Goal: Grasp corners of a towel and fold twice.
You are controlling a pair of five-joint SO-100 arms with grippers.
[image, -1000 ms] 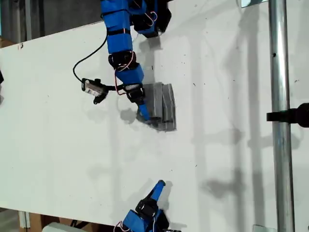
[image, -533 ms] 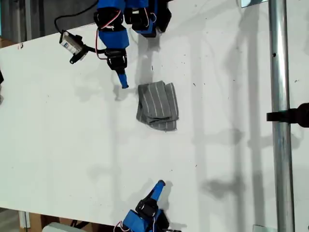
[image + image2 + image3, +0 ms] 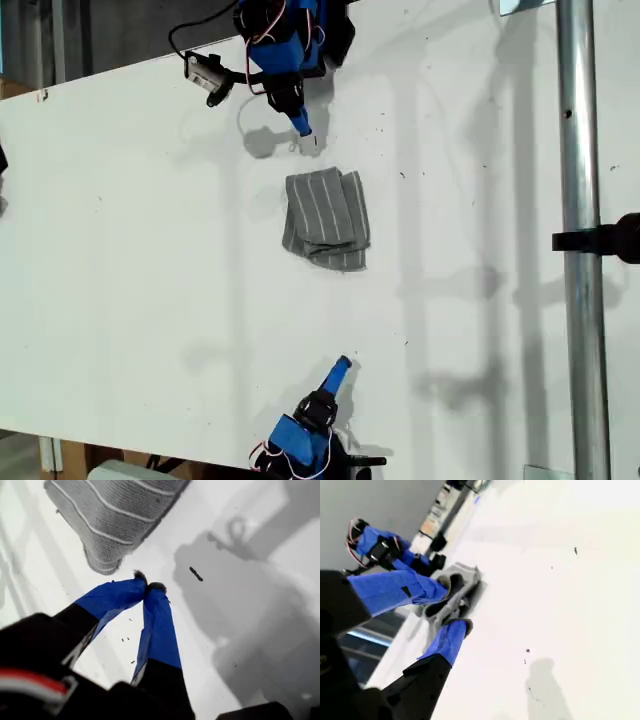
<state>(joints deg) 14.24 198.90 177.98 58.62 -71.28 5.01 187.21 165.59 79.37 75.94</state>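
The towel [image 3: 325, 220] lies folded into a small grey bundle with thin white stripes in the middle of the white table [image 3: 130, 270]. My first gripper [image 3: 305, 130] hovers just beyond the towel's far edge, toward the exterior view's top, shut and empty. In the first wrist view its blue fingertips [image 3: 148, 582] meet, with a rounded folded edge of the towel [image 3: 115, 515] a short way ahead. My second gripper [image 3: 342, 364] rests near the exterior view's bottom, well apart from the towel. Its fingers [image 3: 454, 605] stand slightly open, and the towel [image 3: 468, 575] lies beyond them. The corners stick out unevenly at the edges.
A metal pole [image 3: 585, 240] with a black clamp [image 3: 610, 238] runs down the exterior view's right. The first arm's camera [image 3: 205, 75] and cable hang toward the exterior view's upper left. The table's edge slants along the exterior view's top left.
My first gripper has let go of the folded towel and drawn back toward the exterior view's top. The towel lies still. My second arm has shifted slightly.
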